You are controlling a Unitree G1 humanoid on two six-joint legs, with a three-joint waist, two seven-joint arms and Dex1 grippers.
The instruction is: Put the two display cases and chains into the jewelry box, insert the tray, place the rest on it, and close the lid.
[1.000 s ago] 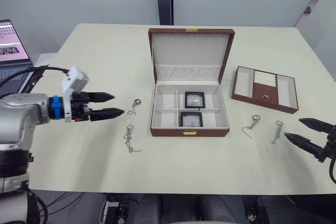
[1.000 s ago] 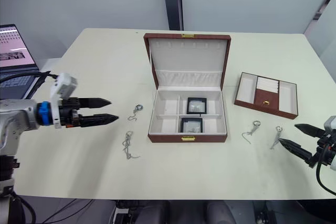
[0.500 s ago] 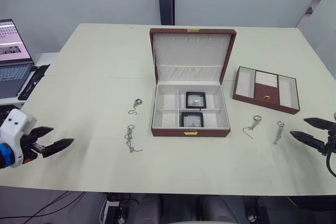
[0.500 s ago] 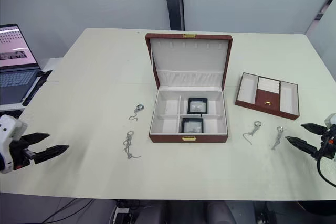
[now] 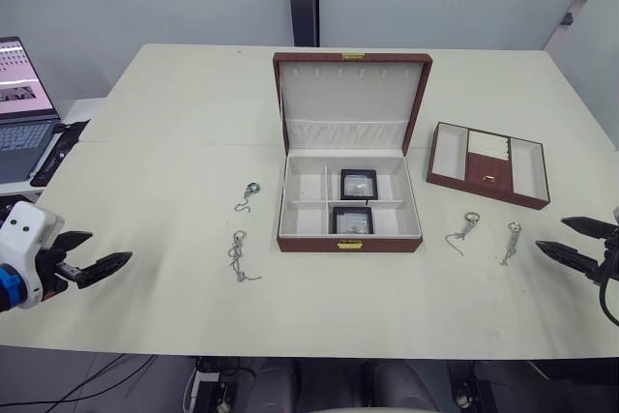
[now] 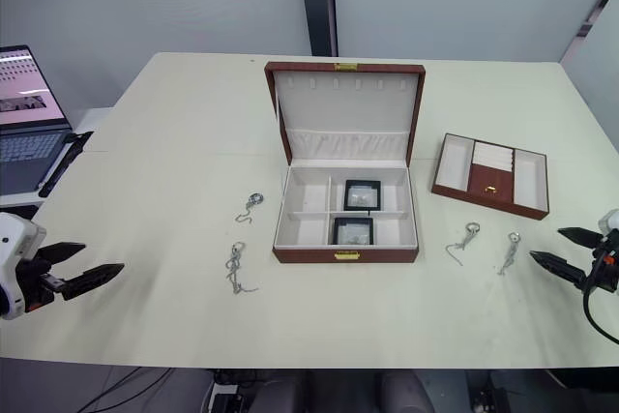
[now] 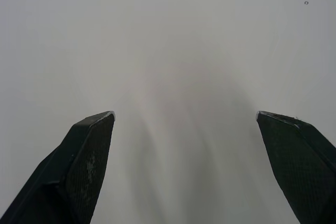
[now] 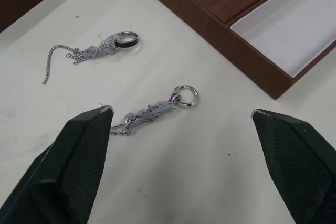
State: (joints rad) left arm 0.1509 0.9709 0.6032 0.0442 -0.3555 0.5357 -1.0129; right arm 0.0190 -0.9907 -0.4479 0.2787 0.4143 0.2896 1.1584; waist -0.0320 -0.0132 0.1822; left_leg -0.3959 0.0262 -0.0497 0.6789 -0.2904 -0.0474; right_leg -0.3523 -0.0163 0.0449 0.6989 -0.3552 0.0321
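Two small black-framed display cases (image 5: pixel 358 184) are sitting in the big reddish-brown jewelry box (image 5: pixel 349 224) (lid up). Silvery chains (image 5: pixel 239 257) are waiting beside it. Both grippers, left (image 5: pixel 97 264) and right (image 5: pixel 580 244), are hanging wide open, empty. Picking up chains probably comes next.

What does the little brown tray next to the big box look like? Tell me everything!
The tray is a shallow reddish-brown rectangle, wood-like or leather-like outside. Inside, two cream side compartments flank a middle strip with a ribbed cream cushion at the back and a brown flap with a small gold pull at the front. It lies flat and slightly turned on the table, to the robot's right of the jewelry box, apart from it. It looks empty; nothing touches it but the table.
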